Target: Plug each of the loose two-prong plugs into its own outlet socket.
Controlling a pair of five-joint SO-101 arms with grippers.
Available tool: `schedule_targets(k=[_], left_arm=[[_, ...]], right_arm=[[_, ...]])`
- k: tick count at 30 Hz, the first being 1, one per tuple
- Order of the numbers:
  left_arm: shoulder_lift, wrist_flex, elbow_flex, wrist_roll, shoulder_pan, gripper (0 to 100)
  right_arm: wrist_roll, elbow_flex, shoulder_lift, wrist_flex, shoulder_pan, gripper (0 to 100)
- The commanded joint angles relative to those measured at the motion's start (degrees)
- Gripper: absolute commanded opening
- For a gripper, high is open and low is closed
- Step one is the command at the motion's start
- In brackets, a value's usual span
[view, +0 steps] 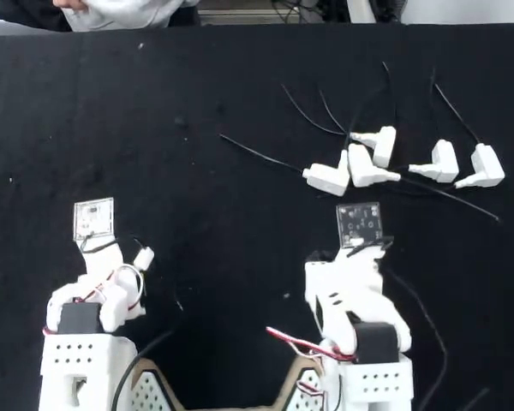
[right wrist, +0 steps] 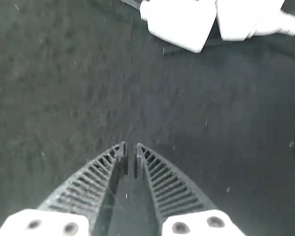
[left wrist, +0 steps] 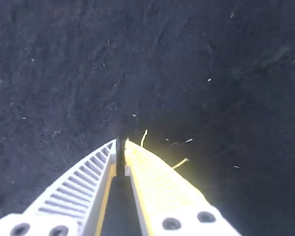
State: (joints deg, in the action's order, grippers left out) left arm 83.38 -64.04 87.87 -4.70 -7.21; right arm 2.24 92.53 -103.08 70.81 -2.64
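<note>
Well, both arms sit folded low on the black worktop (view: 197, 103), and everything of interest lies just beyond the right arm (view: 355, 300). The nearest plug (view: 327, 178), a white angled body, rests flat on the cloth a little past that arm's wrist. A second plug (view: 368, 167) lies against it on the side away from the left arm (view: 94, 291), and a third plug (view: 383, 144) sits close behind those two. Farther out from the right arm, on the same side, lie a fourth plug (view: 443, 161) and an outermost plug (view: 486, 165), just beside each other. Thin black cords (view: 265, 157) trail from the group across the cloth, away from the right arm. I cannot tell whether any prongs are seated in anything.

The right hand (right wrist: 130, 153) is clenched, with only a hairline slit between its tips. It grasps nothing and hangs over bare cloth short of the nearest plug. The left hand (left wrist: 122, 147) is likewise clenched on nothing, its tips meeting over bare cloth well apart from the right arm and the plugs.
</note>
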Motion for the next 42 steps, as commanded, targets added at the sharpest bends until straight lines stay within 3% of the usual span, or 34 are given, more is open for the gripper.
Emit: schedule_targets(k=[1,8,12,16,31,38,42], left_arm=[[2.81,1.23,0.92,0.62,-0.57,3],[22.77,-8.18,3.21,1.05,-0.48,3],[18.46,-4.04,7.16,1.05,0.04,3],[18.9,-7.91,9.63,1.05,-0.84,3],[20.31,-8.35,9.54,0.79,-3.38,3],[20.75,-8.35,9.45,0.79,-12.09,3],[20.92,-8.79,9.45,0.79,-12.88,3]], right_arm=[[1.76,1.01,-5.58,-0.18,-0.35,1.2],[1.76,4.0,-5.49,0.18,-0.62,1.2],[1.76,4.0,-5.49,1.05,-0.62,1.2],[1.76,4.0,-5.58,3.87,-0.62,1.2],[1.67,4.0,-5.58,3.96,-0.53,1.2],[1.58,4.0,-5.58,3.96,-0.53,1.2],[1.49,4.0,-5.58,3.96,-0.53,1.2]])
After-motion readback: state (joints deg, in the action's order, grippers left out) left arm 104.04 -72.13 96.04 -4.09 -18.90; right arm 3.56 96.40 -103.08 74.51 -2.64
